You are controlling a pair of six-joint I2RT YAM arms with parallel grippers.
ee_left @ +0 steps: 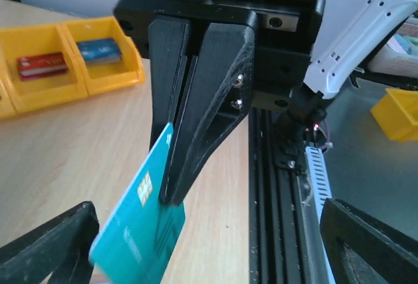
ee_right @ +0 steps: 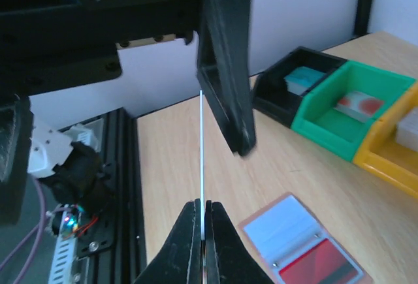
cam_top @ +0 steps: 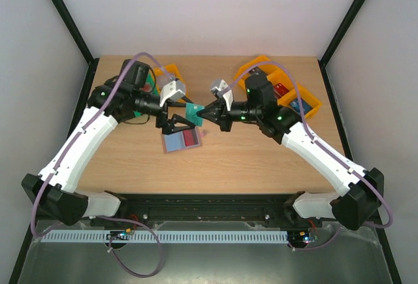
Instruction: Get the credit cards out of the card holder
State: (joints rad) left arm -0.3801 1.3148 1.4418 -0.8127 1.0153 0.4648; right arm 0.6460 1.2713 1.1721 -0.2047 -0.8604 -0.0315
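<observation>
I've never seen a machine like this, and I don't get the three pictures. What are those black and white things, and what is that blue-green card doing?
They are two robot arms mounted on a black metal rail along the front edge of a wooden table. One picture looks down from above; the other two come from small cameras on each arm's wrist.

Each arm ends in a two-fingered claw. The right gripper is shut on a thin teal plastic card, which its own camera sees edge-on as a thin line. The left gripper is open, one finger on each side of that card, not pinching it.

Below them lies a small open card holder, light blue inside, with a red card in one side.

Along the far edge sit plastic bins: yellow-orange bins on one side, and a black bin, a green bin and another orange one on the other, with cards inside.
</observation>
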